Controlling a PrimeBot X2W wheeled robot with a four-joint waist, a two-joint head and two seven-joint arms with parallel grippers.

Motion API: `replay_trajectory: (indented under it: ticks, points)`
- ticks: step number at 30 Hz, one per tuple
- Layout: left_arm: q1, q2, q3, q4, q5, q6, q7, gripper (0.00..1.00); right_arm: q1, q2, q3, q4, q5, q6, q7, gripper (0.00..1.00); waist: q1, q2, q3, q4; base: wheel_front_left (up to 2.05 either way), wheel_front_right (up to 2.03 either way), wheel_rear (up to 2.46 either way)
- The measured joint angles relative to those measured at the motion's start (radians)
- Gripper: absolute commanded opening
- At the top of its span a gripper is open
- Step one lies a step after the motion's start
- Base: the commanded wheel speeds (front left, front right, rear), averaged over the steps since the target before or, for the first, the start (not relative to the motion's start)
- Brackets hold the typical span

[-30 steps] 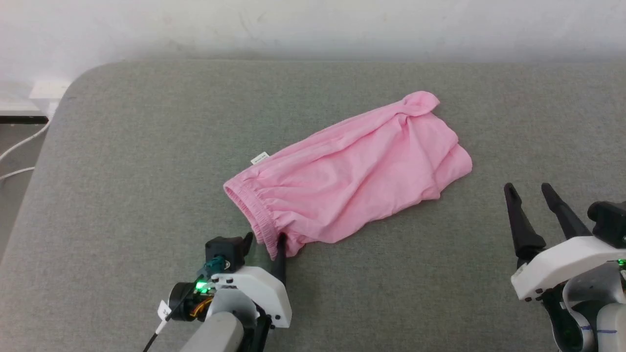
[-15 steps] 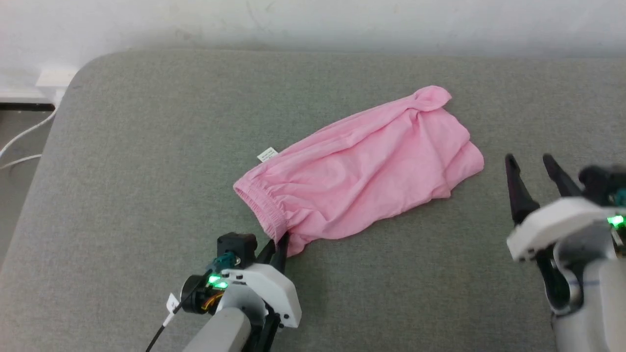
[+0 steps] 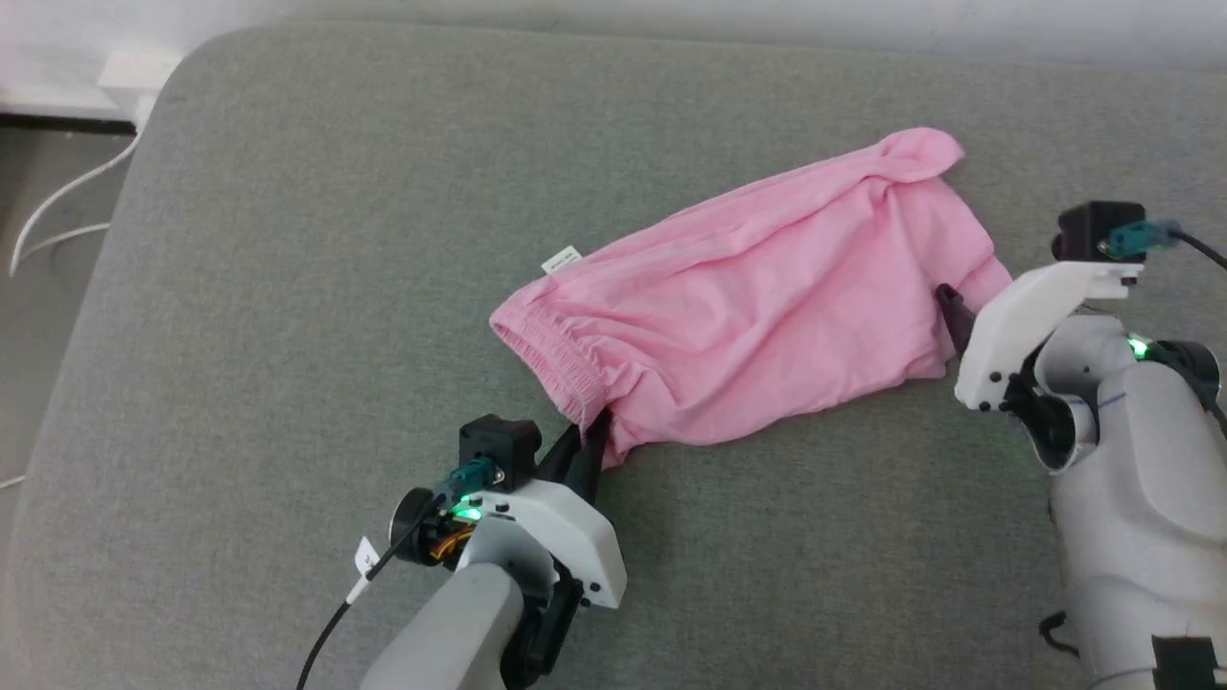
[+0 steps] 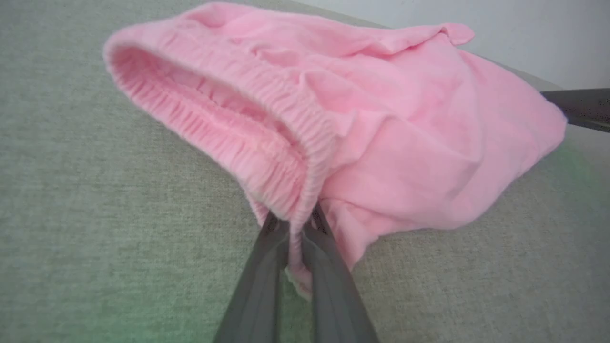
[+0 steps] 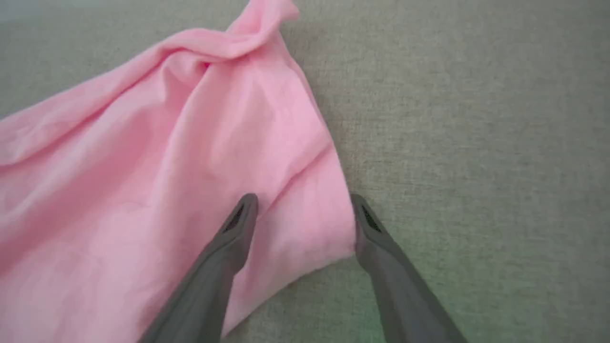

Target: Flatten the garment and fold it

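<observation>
The garment, light pink shorts, lies crumpled and slanted across the grey cushion, with its gathered waistband at the lower left and a small white label at its far edge. My left gripper is shut on the near corner of the waistband. In the left wrist view the fingers pinch the elastic of the garment. My right gripper is open at the leg end of the garment. One finger is over the fabric and the other is beside the hem on the cushion. In the head view its white housing hides most of the right gripper.
The grey cushion has a rounded far-left corner. Beyond its left edge are white cables on the floor and a white socket by the wall. My right gripper's dark finger shows at the left wrist view's right edge.
My left gripper has shut on the waistband corner. My right arm has moved forward and inward to the garment's leg end, still open. The head camera has shifted.
</observation>
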Motion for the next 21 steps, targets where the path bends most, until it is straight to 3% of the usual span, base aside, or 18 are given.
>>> replay_trajectory:
  ticks: [3, 5, 8, 14, 21]
  points:
    - [-0.007, -0.005, -0.004, 0.001, 0.000, -0.001, -0.003, 0.00, -0.041, -0.001, 0.003, 0.039, -0.035, 0.000, 0.064, 0.98, -0.0002, 0.0000, 0.013, 0.012, 0.00, 0.00, 0.00]
    - [-0.010, -0.008, -0.006, 0.003, 0.000, -0.001, -0.008, 0.00, -0.061, -0.002, 0.007, 0.049, -0.049, 0.000, 0.111, 0.45, -0.0002, 0.0000, 0.018, 0.018, 0.00, 0.00, 0.00]
    - [-0.011, -0.009, -0.008, 0.008, -0.001, -0.001, -0.009, 0.00, -0.060, -0.002, 0.010, 0.035, -0.074, 0.000, 0.136, 0.00, -0.0001, 0.0000, 0.013, 0.018, 0.00, 0.00, 0.00]
    - [-0.003, 0.005, -0.008, 0.021, -0.012, -0.009, -0.004, 0.00, 0.060, 0.005, -0.004, -0.077, -0.056, 0.001, 0.105, 0.00, 0.0000, 0.0000, -0.024, 0.006, 0.00, 0.00, 0.00]
    - [0.054, 0.065, -0.007, -0.019, -0.023, -0.015, 0.031, 0.00, 0.312, 0.006, 0.021, -0.353, 0.089, 0.001, 0.094, 0.00, -0.0002, 0.0000, -0.074, -0.033, 0.00, 0.00, 0.00]
